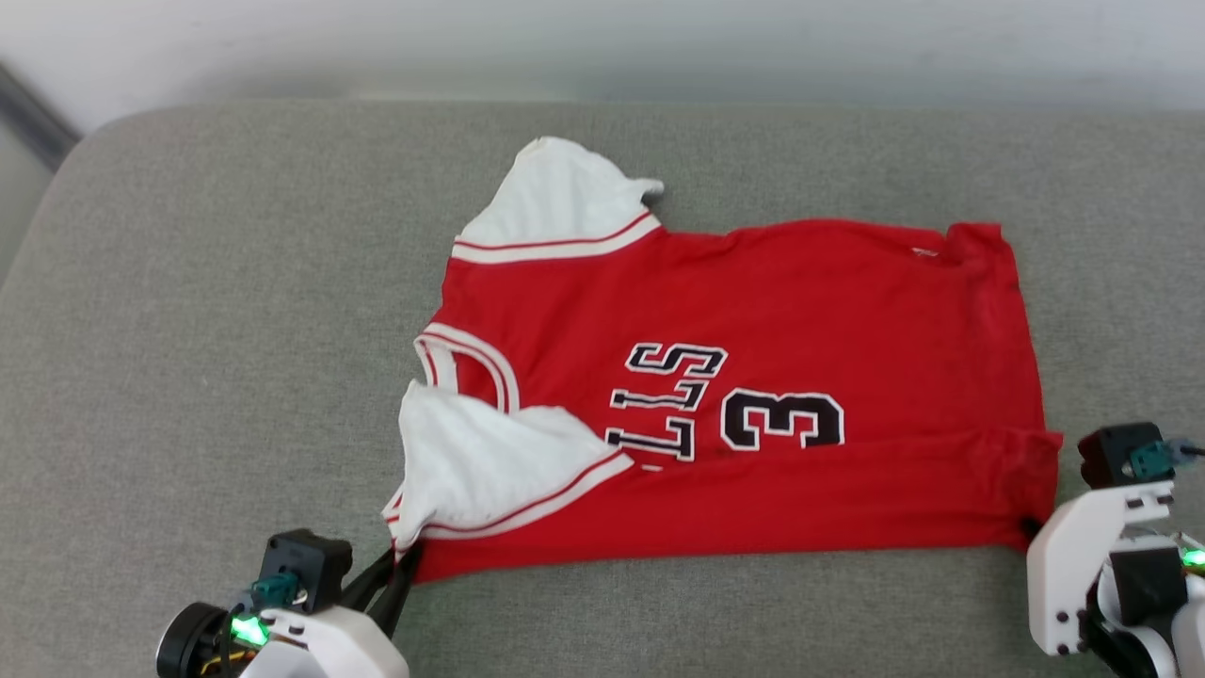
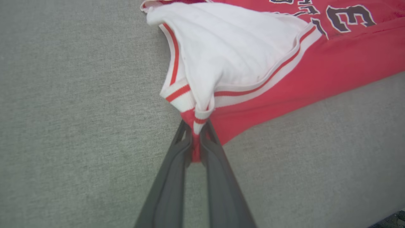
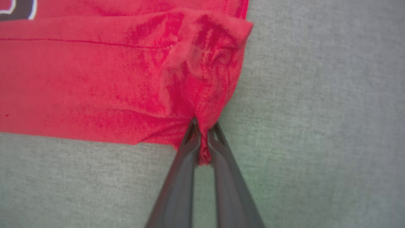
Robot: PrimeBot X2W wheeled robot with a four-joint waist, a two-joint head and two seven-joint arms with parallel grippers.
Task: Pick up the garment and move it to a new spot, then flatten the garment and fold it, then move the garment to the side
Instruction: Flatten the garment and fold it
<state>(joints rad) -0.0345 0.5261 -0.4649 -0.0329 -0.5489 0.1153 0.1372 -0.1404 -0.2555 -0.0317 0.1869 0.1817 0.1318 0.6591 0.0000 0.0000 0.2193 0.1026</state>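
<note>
Garment lies lettering-up on the grey cushion. My left gripper pinches its striped sleeve hem tight; my right gripper is clamped on a red hem corner.

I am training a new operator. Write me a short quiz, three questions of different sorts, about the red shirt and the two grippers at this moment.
1. True or false: the left gripper is shut on the garment at the striped edge of a white sleeve.
2. What does the right gripper pinch? A) the collar B) a red corner of the hem C) nothing
3. Fill in: the digit visible on the chest is ___.
Key: 1 true; 2 B; 3 the digit 3.
</note>
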